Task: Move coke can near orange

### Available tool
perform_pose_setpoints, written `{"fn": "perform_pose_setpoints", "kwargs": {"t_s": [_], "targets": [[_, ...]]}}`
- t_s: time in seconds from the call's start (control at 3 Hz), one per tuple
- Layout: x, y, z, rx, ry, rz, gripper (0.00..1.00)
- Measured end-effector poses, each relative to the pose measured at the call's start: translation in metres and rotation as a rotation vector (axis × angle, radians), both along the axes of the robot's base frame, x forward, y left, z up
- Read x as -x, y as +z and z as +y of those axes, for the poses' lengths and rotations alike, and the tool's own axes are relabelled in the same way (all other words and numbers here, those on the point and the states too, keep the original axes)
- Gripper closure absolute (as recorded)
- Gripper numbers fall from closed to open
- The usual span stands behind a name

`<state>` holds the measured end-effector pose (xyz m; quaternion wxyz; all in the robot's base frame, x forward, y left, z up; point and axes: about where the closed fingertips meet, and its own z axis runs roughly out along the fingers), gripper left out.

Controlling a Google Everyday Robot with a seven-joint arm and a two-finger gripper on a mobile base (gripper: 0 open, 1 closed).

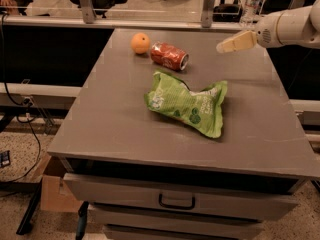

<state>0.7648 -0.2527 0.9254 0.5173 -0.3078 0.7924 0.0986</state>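
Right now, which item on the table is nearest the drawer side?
The green snack bag, crumpled in the middle. The coke can, on its side, and the orange beside it lie farther back. The gripper hovers to the right of the can.
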Motion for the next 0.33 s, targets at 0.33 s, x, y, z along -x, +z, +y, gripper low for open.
{"fn": "perform_pose_setpoints", "kwargs": {"t_s": [0.33], "targets": [[0.0,0.0,0.0,0.0,0.0,0.0,0.0]]}}
